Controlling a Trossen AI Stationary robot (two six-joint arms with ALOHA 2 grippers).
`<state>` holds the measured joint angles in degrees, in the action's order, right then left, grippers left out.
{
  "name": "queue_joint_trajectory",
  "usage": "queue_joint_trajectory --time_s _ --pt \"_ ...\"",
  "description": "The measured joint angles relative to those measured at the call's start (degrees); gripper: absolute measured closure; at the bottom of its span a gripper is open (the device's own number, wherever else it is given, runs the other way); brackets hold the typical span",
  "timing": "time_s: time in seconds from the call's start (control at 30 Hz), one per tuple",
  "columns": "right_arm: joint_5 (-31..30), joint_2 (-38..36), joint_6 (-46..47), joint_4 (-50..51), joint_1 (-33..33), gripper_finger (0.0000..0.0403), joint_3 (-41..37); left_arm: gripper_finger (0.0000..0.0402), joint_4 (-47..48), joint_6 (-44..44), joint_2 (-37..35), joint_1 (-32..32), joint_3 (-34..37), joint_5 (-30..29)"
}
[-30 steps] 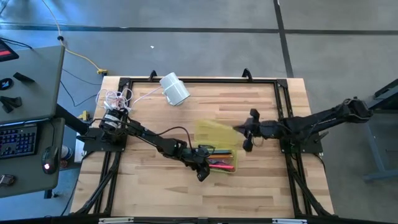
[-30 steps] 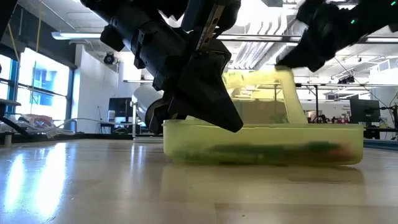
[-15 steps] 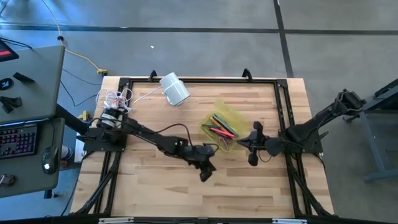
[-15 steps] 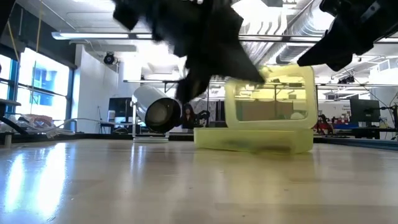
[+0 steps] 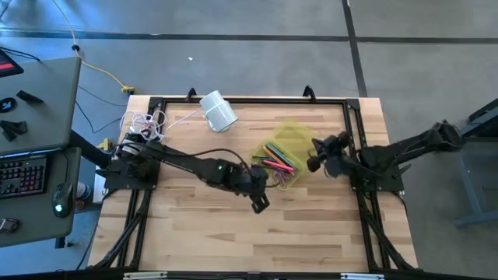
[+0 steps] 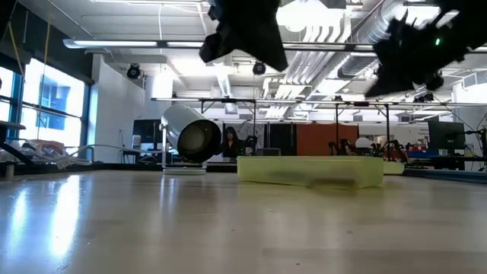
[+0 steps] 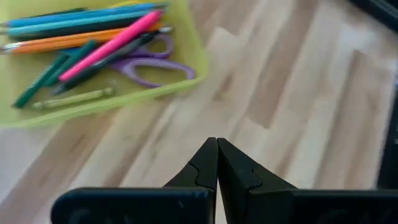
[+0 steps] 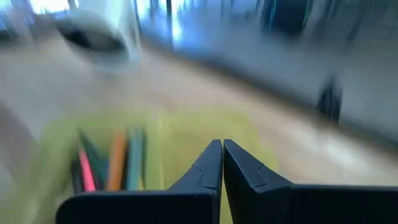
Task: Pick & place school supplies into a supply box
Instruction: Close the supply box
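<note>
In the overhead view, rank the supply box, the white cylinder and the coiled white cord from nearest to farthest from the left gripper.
From the left gripper, near the table's middle:
1. Supply box, open, just beyond the gripper toward the right arm.
2. White cylinder, lying near the table's far edge.
3. Coiled white cord, at the far left corner by the left arm's base.

Wooden table (image 5: 194, 233) (supply box (image 5: 289, 138), white cylinder (image 5: 219, 111))
</note>
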<state>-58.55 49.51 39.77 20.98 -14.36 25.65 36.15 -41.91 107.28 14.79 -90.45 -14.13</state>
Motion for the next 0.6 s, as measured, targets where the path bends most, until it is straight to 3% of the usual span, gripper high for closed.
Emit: queue_joint_trajectory --time_s 0.07,0.17,0.4,0.6 --pt "10.39 -0.34 5.59 7.94 6.31 0.0403 -0.02 0.0357 1.46 -0.36 0.00 -0.81 0.09 0.27" --pt "16.88 0.20 9.68 15.42 11.74 0.0403 -0.07 0.0357 4.86 -0.89 0.02 -1.79 0.76 0.09" --pt "23.58 0.40 7.86 16.93 11.57 0.0402 -0.07 0.0357 13.46 -3.61 0.05 -7.71 3.24 -1.73" --pt "24.38 0.38 3.36 16.21 13.32 0.0403 -0.06 0.0357 9.16 1.47 0.05 -11.60 4.33 3.36"
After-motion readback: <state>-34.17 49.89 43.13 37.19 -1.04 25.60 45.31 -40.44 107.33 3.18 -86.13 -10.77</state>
